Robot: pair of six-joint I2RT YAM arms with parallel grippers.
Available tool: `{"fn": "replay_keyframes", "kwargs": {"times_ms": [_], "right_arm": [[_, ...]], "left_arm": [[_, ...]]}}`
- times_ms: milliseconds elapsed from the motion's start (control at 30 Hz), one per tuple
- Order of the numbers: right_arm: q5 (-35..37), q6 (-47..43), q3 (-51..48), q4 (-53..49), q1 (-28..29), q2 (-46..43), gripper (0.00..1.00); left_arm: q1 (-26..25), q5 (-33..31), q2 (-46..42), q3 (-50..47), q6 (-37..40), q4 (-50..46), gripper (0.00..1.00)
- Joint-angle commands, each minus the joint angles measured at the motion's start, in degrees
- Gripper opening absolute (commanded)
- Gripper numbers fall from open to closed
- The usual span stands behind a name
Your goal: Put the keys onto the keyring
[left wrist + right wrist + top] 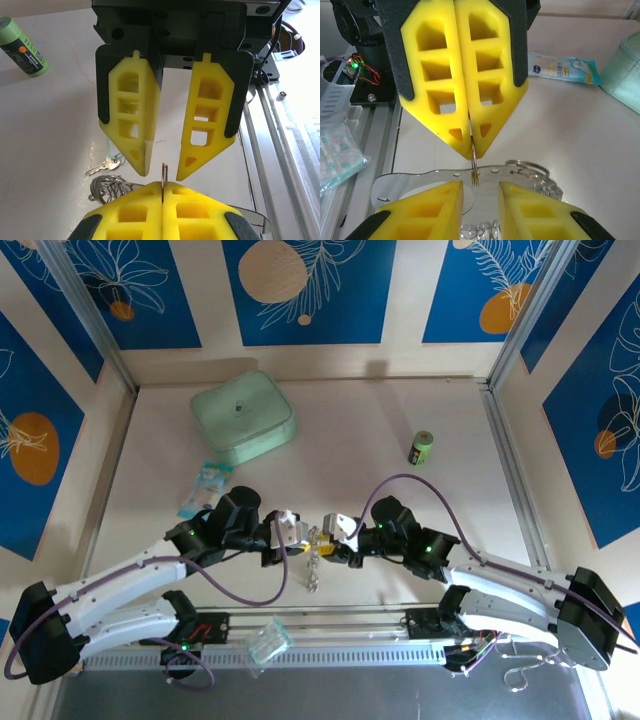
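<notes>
The table [380, 490] is a pale cream sheet, smooth and faintly marked. It is walled by light boards carrying blue panels [300, 285] with white leaf drawings and orange discs. A ribbed metal rail [340, 655] runs along the near edge between the arm bases.

Toward the back sits a mint-green box [242, 418], a soft rounded square. A small green can [421, 448] stands upright well to its right. A blue and white packet [205, 487] lies flat near the left arm, and a crinkled clear bag [268, 640] rests on the rail.

Both claws have chunky yellow foam-like fingers with cut-out windows, set in black frames. They meet tip to tip at the table's middle.

The keyring [312, 570] is there between them, and its sparkly beaded chain trails toward the rail. The right wrist view shows shiny oval beads [480, 232], thin wire loops [527, 169] and a flat polished metal plate [415, 182] with small holes.

The left gripper [472, 150] is pressed together on a thin metal loop seen edge-on, which is probably the keyring's own ring. The right gripper [162, 175] stands apart, its tips either side of that loop without touching it.

The keys [101, 167] lie on the table just beside a wire coil. One is pale silver, with a greenish bit next to it half hidden.
</notes>
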Motion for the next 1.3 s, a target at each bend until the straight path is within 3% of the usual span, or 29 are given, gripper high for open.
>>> {"fn": "replay_keyframes", "kwargs": {"times_ms": [0,300,367,433,533,900,1267], "right_arm": [[-0.44,0.14,1.66,2.79,0.44,0.44,0.25],[-1.76,0.73,1.44,4.71,0.61,2.04,0.01],[-2.23,0.84,0.95,5.58,0.52,2.04,0.0],[-3.05,1.26,-0.02,6.88,-0.01,1.91,0.0],[-4.64,1.85,-0.72,7.08,-0.82,1.46,0.0],[-7.22,2.59,-1.62,7.32,-1.97,0.66,0.0],[-8.33,2.95,-1.29,7.67,-1.49,1.34,0.0]], "left_arm": [[-0.64,1.23,0.32,2.17,1.27,-0.45,0.0],[-0.74,1.4,0.55,2.21,-0.08,0.08,0.0],[-0.8,0.79,0.5,1.53,-0.75,1.16,0.0],[-0.48,-0.48,0.44,0.16,-2.36,3.65,0.14],[0.22,-0.28,-0.37,-1.88,-3.23,5.49,0.19],[1.94,1.23,-7.36,-10.45,-7.46,12.4,0.23],[2.12,3.63,-5.92,-11.57,-9.44,17.38,0.23]]}}
